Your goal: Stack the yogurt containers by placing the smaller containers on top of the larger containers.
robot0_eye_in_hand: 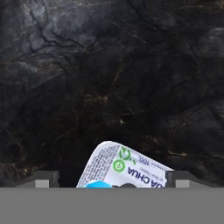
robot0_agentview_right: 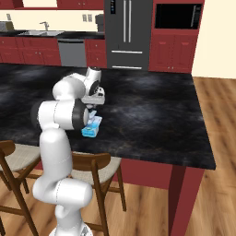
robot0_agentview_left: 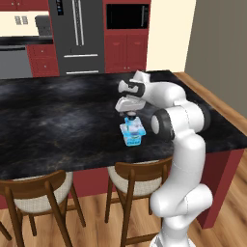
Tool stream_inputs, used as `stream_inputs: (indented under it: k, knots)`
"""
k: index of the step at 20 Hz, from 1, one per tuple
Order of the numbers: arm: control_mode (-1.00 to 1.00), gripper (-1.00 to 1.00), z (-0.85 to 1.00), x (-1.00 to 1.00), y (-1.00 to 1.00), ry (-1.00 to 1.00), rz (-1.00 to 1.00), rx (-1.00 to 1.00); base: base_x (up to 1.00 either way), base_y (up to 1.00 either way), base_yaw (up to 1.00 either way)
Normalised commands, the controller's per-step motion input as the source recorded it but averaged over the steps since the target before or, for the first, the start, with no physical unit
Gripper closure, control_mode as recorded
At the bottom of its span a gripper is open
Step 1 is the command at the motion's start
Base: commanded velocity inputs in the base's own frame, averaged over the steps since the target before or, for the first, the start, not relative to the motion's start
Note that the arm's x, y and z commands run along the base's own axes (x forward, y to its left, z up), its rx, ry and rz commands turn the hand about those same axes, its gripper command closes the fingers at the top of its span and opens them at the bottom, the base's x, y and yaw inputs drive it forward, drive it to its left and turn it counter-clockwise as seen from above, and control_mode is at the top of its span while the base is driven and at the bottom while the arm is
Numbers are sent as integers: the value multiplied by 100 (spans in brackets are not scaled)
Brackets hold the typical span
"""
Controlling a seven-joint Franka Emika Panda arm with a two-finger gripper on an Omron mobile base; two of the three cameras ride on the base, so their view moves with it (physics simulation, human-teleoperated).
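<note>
The larger container [robot0_agentview_left: 133, 138], a squarish light-blue tub with a white-and-blue lid, stands on the black marble island counter [robot0_agentview_left: 58, 120] near its front edge. The smaller container [robot0_agentview_left: 131, 124], a light-blue cup, sits on top of the tub, slightly towards its back. My gripper [robot0_agentview_left: 130, 116] hangs straight above the cup, pointing down. In the hand view its two fingertips [robot0_eye_in_hand: 43, 179] stand far apart and open, with the tub's printed lid [robot0_eye_in_hand: 131, 168] between them. A sliver of blue [robot0_eye_in_hand: 98, 184] at the bottom edge is partly hidden. In the right base view my arm covers part of the tub [robot0_agentview_right: 91, 128].
Two wooden stools [robot0_agentview_left: 137, 181] stand under the counter's front edge, right below the tub. The counter's right end [robot0_agentview_left: 226, 130] drops off beside my arm. A fridge [robot0_agentview_left: 77, 34] and red cabinets [robot0_agentview_left: 126, 50] lie beyond the far side.
</note>
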Motion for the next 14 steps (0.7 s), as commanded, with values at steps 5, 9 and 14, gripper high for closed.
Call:
stream_inputs:
  k: [5,9,14]
  knots:
    - [-100,-100,48,0,0,-5,0,0,0,0,0]
    - [-100,-100,55,-18,0,-13,0,0,0,0,0]
    - [-100,-100,57,-42,0,-29,0,0,0,0,0]
